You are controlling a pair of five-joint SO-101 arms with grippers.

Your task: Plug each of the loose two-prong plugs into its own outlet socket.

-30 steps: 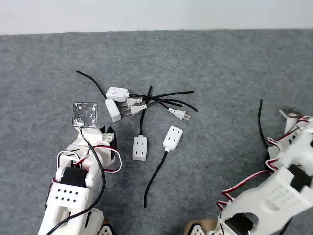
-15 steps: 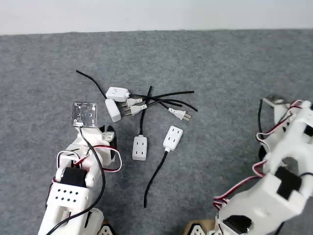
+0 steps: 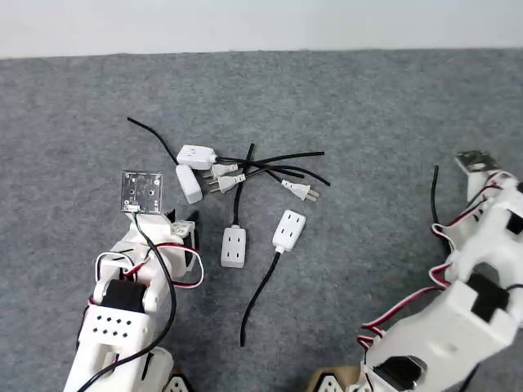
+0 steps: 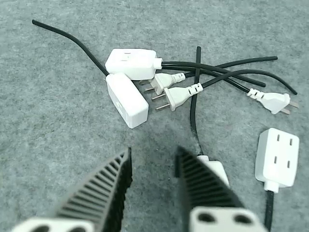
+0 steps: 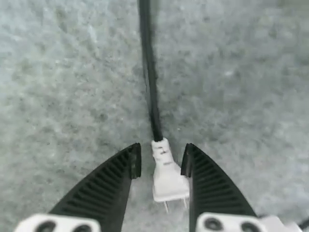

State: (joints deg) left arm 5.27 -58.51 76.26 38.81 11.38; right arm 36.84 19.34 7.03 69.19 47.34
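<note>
Two white outlet sockets (image 4: 133, 63) (image 4: 126, 99) lie side by side on the grey carpet. Two loose white plugs (image 4: 164, 82) (image 4: 179, 95) rest next to them, and a third plug (image 4: 273, 101) lies further off. Two more sockets (image 3: 234, 246) (image 3: 289, 229) lie nearer the arms. My left gripper (image 4: 153, 154) is open well above the carpet, short of the socket pair, with nothing between its fingers. My right gripper (image 5: 161, 151) is open and straddles a fourth white plug (image 5: 169, 179) lying on the carpet, prongs toward the wrist. That plug's black cord (image 5: 148, 63) runs straight away from it.
Black cords (image 3: 278, 163) cross each other in a tangle behind the middle sockets. One socket's cord (image 3: 260, 294) trails toward the front edge. A pale wall (image 3: 261, 24) borders the carpet at the back.
The right arm has shifted over its plug, its wrist swinging first toward the middle, then back outward and further up the table. The left arm and the sockets have not moved.
</note>
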